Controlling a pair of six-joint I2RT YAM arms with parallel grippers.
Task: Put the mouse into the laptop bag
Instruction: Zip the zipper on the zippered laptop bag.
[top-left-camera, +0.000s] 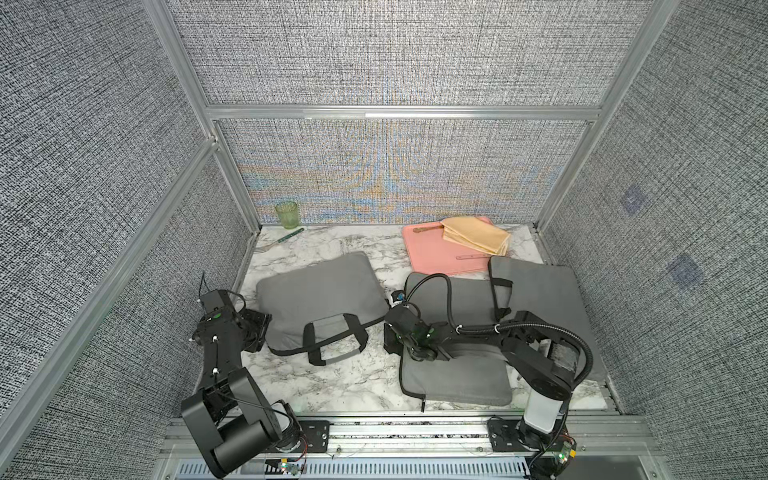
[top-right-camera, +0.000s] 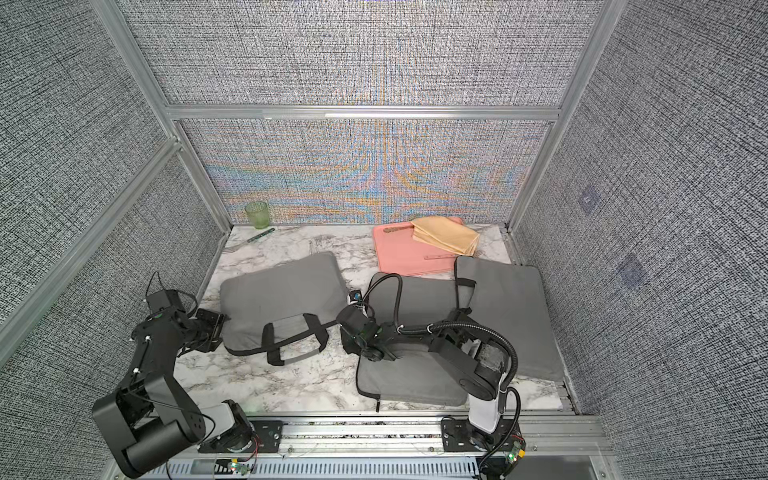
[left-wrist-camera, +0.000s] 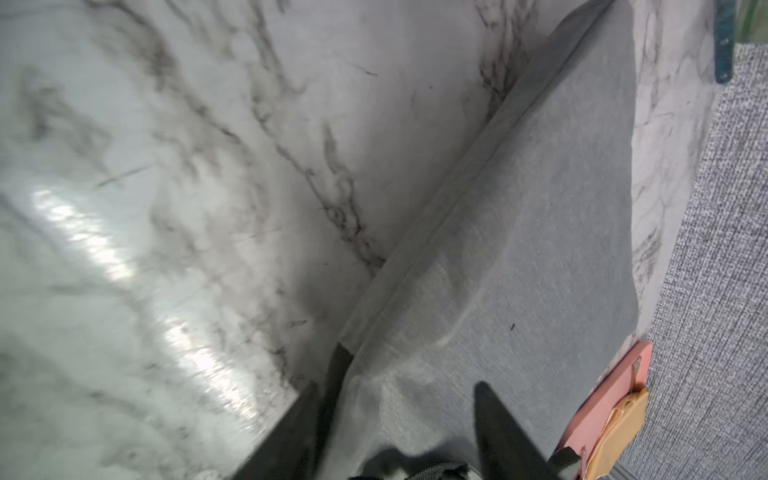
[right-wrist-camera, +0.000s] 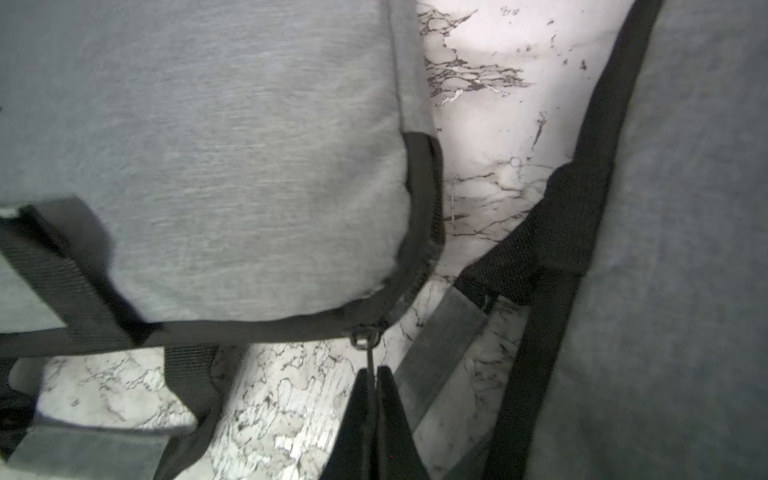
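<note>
Tightly closed, the right gripper pinches the thin zipper pull of the soft, limp laptop bag left of centre, probably its best handhold; the left gripper gapes over its left edge; the mouse is nowhere in view.

laptop bag: flat on table | left claw: at its edge

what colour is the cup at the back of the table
The cup is green, best seen in a top view.
</note>
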